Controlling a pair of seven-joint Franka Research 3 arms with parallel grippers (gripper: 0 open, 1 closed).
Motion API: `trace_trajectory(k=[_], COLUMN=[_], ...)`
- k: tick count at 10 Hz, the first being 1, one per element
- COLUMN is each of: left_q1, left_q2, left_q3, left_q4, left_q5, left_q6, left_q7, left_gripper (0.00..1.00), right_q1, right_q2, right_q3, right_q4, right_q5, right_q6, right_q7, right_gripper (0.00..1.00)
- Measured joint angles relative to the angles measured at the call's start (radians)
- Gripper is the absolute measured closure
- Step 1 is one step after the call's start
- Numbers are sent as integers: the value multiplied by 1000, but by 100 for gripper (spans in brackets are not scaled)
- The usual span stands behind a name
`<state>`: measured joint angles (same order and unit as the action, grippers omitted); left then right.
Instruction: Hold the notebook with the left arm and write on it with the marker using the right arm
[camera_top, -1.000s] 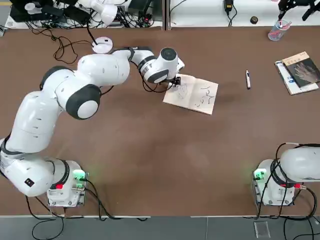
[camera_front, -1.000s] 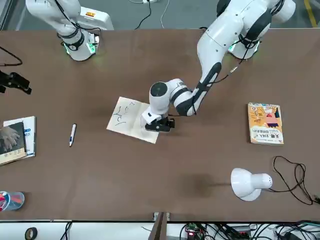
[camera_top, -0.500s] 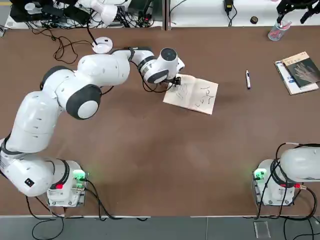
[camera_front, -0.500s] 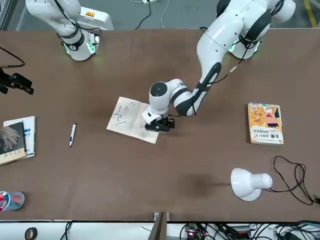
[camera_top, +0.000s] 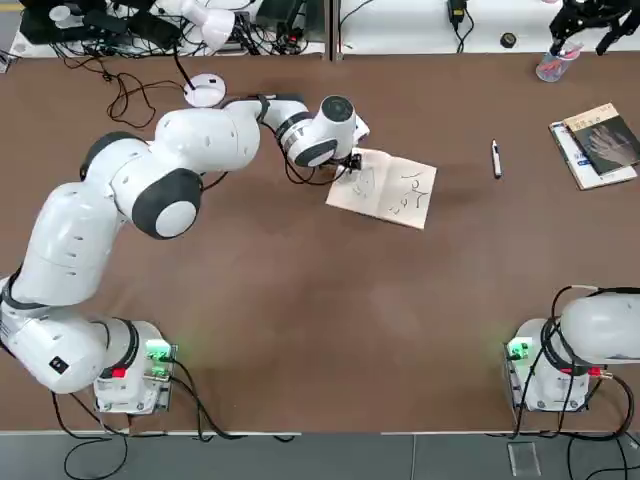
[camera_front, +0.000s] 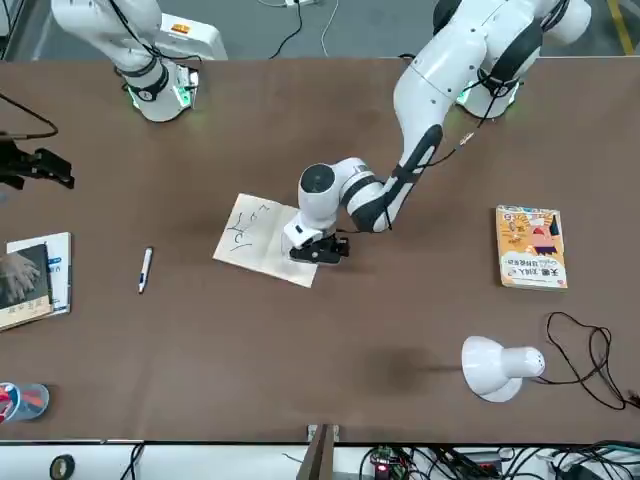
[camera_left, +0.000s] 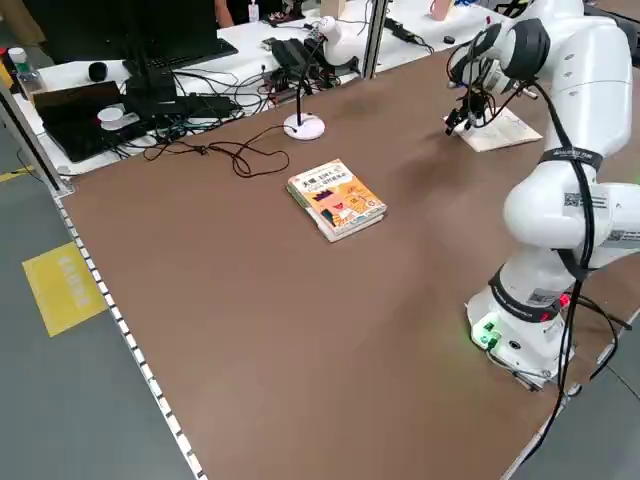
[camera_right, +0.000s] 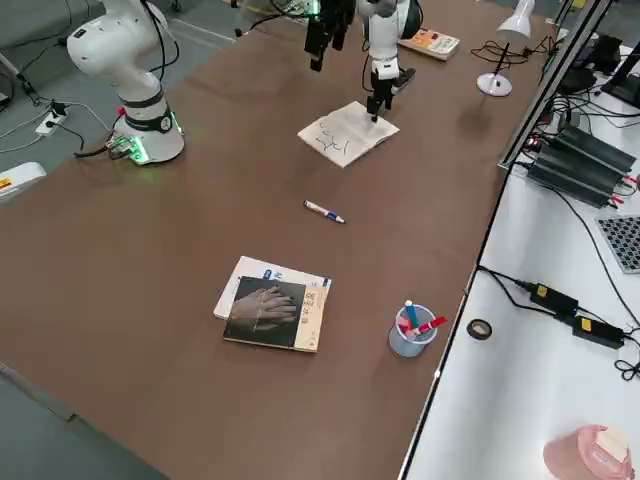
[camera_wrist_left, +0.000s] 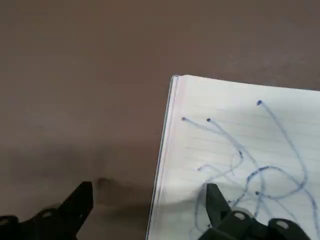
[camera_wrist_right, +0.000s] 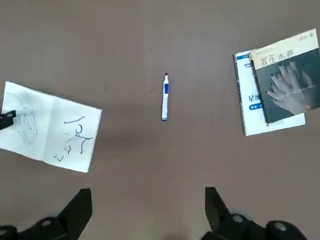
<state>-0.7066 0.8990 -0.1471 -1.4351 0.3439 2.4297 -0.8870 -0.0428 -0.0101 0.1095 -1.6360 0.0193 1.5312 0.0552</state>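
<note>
One slim light marker (camera_top: 495, 159) lies loose on the table (camera_top: 300, 330), likely rolls; grab mid-barrel. Right pincer (camera_wrist_right: 145, 212) wide, empty. Left pincer (camera_wrist_left: 145, 205) spread, one finger on notebook (camera_top: 384, 189) corner.

Only thing I can actually read — the dark-covered book (camera_wrist_right: 287, 82) with the hand picture, right of the marker (camera_wrist_right: 164, 97), says 双生水莽. The notebook (camera_wrist_right: 50, 127) just has scribbles, nothing legible.
</note>
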Motion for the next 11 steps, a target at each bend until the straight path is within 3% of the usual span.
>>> trace_trajectory(k=[5,11], left_q1=[0,0], left_q2=[0,0], left_q3=[0,0], left_q4=[0,0], left_q5=[0,1], left_q6=[0,0], left_q7=[0,0], left_gripper=[0,0], right_q1=[4,13], right_q2=[28,145], right_q3=[2,2], right_q4=[-36,-45], right_q5=[0,-12], right_q6=[8,107], right_q7=[-14,-30], right_gripper=[0,0])
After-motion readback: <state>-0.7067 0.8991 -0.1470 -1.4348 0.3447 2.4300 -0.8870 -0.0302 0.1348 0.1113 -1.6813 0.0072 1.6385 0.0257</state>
